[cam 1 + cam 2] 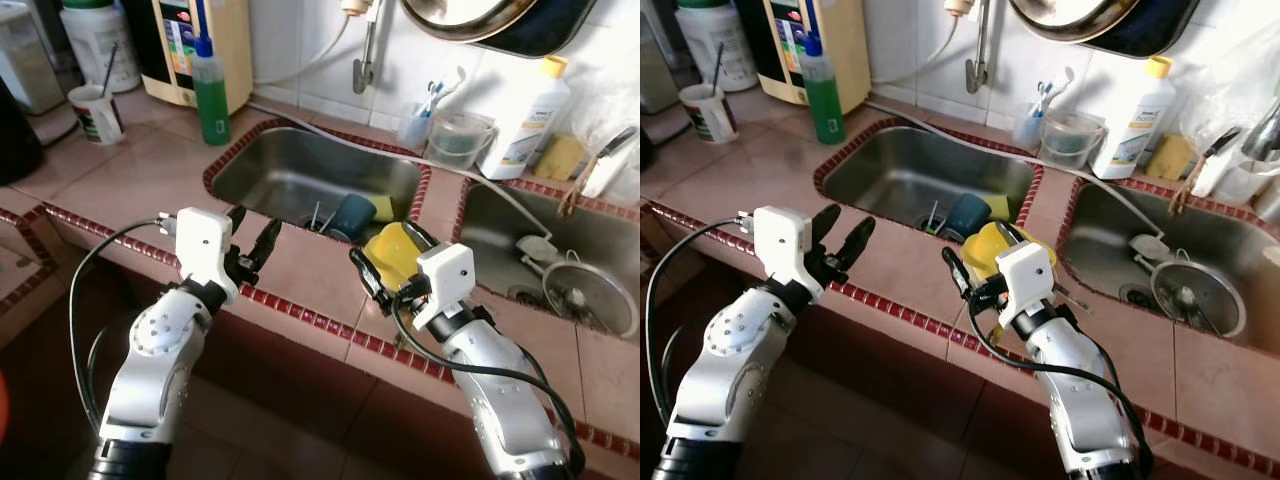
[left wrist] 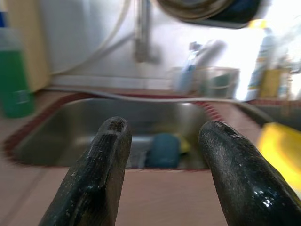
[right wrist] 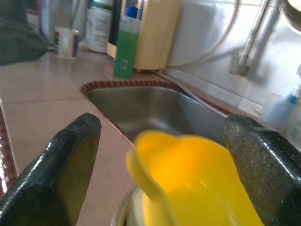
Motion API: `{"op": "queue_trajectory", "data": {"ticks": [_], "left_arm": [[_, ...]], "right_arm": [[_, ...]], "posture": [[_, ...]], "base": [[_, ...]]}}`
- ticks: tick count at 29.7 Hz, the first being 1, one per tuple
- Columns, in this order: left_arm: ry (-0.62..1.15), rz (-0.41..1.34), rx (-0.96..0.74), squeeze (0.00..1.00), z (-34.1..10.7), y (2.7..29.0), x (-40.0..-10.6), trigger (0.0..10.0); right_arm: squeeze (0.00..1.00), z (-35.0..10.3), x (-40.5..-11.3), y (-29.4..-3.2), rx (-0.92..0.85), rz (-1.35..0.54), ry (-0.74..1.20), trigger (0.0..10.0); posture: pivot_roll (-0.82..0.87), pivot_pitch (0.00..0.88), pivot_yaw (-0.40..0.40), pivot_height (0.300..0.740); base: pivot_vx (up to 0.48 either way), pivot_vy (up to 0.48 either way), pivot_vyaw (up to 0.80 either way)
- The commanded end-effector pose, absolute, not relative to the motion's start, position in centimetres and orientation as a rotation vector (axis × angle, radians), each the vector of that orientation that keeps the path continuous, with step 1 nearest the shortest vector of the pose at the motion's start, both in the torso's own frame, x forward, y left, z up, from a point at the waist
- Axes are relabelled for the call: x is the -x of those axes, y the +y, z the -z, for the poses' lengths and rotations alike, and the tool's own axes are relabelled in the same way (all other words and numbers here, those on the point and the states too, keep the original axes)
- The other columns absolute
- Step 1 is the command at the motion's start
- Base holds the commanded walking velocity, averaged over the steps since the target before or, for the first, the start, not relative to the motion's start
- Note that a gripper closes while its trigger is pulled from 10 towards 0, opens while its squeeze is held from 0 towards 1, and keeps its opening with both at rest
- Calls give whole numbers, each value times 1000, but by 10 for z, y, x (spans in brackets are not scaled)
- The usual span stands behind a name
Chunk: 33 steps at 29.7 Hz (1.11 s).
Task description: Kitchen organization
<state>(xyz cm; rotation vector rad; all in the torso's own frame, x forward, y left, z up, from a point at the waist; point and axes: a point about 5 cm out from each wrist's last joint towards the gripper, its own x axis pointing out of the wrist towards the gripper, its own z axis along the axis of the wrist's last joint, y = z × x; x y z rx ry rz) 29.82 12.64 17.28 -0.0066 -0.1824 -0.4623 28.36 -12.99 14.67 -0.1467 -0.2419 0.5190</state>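
Yellow cup (image 1: 390,250) between the spread fingers of the right pincer (image 1: 392,259), not yet clamped (probably lined up for a grasp). Left pincer (image 1: 252,240) spread too, empty, facing the steel sink (image 1: 300,170).

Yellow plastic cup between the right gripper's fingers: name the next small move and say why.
Probably ease the right gripper slightly forward, then close. Its black fingers stand open on either side of the yellow plastic cup, which sits on other dishes on the tiled counter at the rim of the steel sink, and they do not look closed on it yet.
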Motion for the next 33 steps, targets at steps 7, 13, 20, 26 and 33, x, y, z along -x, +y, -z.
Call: {"op": "queue_trajectory", "data": {"ticks": [7, 13, 20, 26, 33], "left_arm": [[-215, 554, -33, 0, -180, 118, -293, 10000], [-213, 591, -43, 0, -178, 115, -289, 10000], [-207, 711, -80, 0, -176, 104, -281, 10000], [-209, 788, -122, 0, -175, 99, -276, 10000], [-205, 862, -184, 0, -174, 99, -272, 10000]], "right_arm": [[0, -146, -273, -134, 174, -605, -227, 10000], [0, -142, -265, -140, 189, -640, -192, 10000], [0, -142, -261, -145, 205, -657, -178, 10000], [0, -146, -263, -146, 221, -663, -188, 10000], [0, -153, -267, -159, 254, -672, -179, 10000]], "posture": [[-175, 44, -35, 732], [-179, 42, -33, 732], [-185, 36, -31, 732], [-189, 31, -25, 732], [-191, 36, -21, 732]], "base": [[0, 0, 0], [0, 0, 0], [0, 0, 0], [0, 0, 0], [0, 0, 0]]}}
